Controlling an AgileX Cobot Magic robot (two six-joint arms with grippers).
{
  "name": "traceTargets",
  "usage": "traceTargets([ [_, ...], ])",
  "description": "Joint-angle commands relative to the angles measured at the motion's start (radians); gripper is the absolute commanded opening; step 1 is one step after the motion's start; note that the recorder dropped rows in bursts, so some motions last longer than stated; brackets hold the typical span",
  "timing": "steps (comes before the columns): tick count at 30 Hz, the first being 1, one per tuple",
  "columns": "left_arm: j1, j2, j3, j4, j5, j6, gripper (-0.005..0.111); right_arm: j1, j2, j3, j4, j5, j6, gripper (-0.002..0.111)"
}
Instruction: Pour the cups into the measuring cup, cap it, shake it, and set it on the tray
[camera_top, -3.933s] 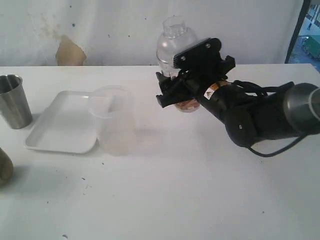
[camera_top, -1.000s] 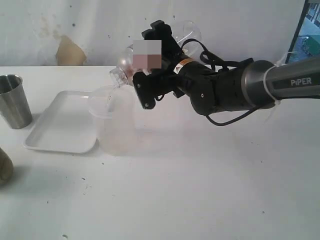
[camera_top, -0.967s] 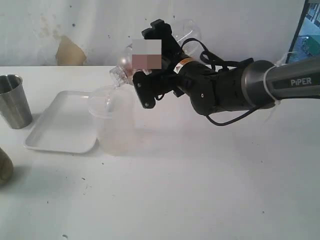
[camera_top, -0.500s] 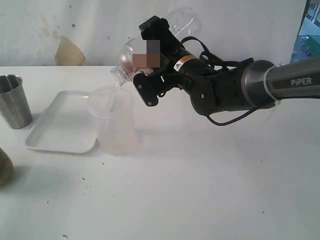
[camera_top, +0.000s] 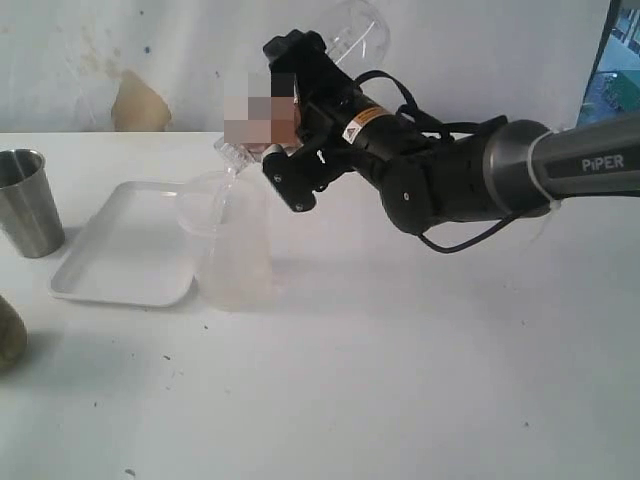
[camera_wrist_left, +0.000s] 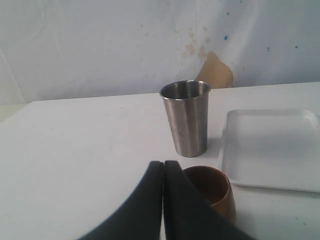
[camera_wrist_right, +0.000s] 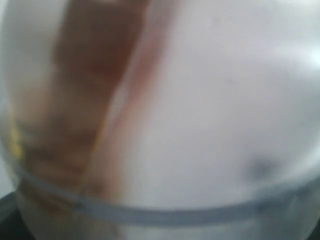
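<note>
Tilting steeply, the measuring cup (camera_top: 352, 28) hangs above the tabletop (camera_top: 400, 380) with its long axis slanted: base high, cap (camera_top: 232, 150) low. The knob end is over the mouth of the frosted tub (camera_top: 235, 250) and close to its rim; contact cannot be confirmed. The right fingers (camera_top: 290, 188) clamp the cup across its middle, spread wide around its girth. A blurred patch hides part of the cup wall. The right wrist view shows only clear curved plastic with a brownish smear behind it; the contents cannot be identified.

Judgement: the tray (camera_top: 120, 250) lies past the tub from the right fingers, so placement calls for righting the cup and carrying it over or round the tub. The tub stands just beside the tray, possibly touching its rim.

Materials: cup and cap are clear rigid plastic, smooth and probably slippery. The tub is translucent and nearly straight-sided. The tray is shallow white plastic with rounded corners and a raised rim. The steel tumbler (camera_top: 25, 205) stands upright beyond the tray, shiny and tapered. The brown cup (camera_top: 8, 335) is squat, cut by the frame edge. The left fingers (camera_wrist_left: 150, 200) are pressed together, holding nothing, high above the table and well short of the brown cup
</note>
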Motion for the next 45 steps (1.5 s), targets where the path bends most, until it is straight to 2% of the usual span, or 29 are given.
traceTargets([
  [1,-0.005,-0.005,0.005,-0.008,-0.009,0.0,0.001,-0.002,-0.014,-0.012,-0.034,-0.076,-0.015,0.0],
  [23,-0.005,-0.005,0.005,-0.008,-0.009,0.0,0.001,-0.002,-0.014,-0.012,-0.063,-0.191,-0.015,0.0],
  [45,-0.005,-0.005,0.005,-0.008,-0.009,0.0,0.001,-0.002,-0.014,-0.012,-0.193,-0.273,-0.015,0.0],
])
